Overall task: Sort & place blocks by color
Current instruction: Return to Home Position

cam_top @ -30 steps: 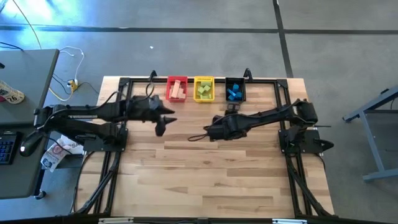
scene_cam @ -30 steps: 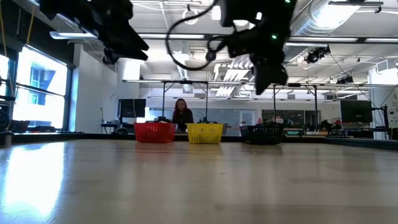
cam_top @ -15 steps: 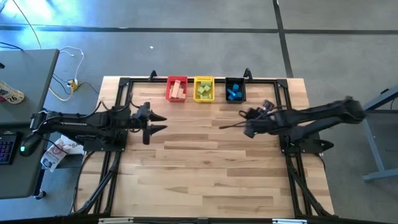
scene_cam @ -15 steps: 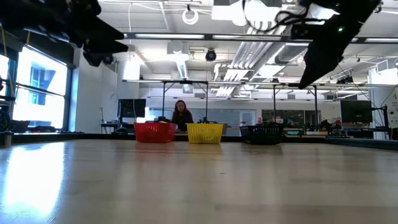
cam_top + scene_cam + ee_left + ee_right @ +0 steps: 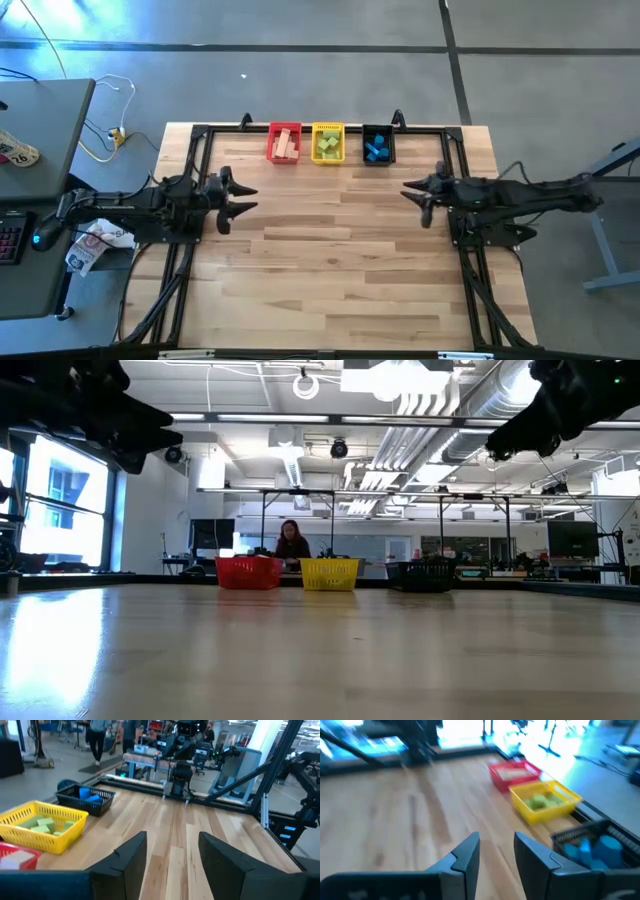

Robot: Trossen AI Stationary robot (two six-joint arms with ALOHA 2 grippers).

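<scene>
Since the blocks sit binned by colour, homing looks in hand: left gripper and right gripper, both released and empty, need parking.

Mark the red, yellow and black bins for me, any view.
red bin [image 5: 248, 574]: low view, on its front wall.
yellow bin [image 5: 329, 574]: low view, on its front wall.
black bin [image 5: 425, 575]: low view, on its front wall.

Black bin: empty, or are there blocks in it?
Not empty. Blue blocks lie inside the black bin, visible from above and from the left wrist view. How many, I cannot tell.
</scene>
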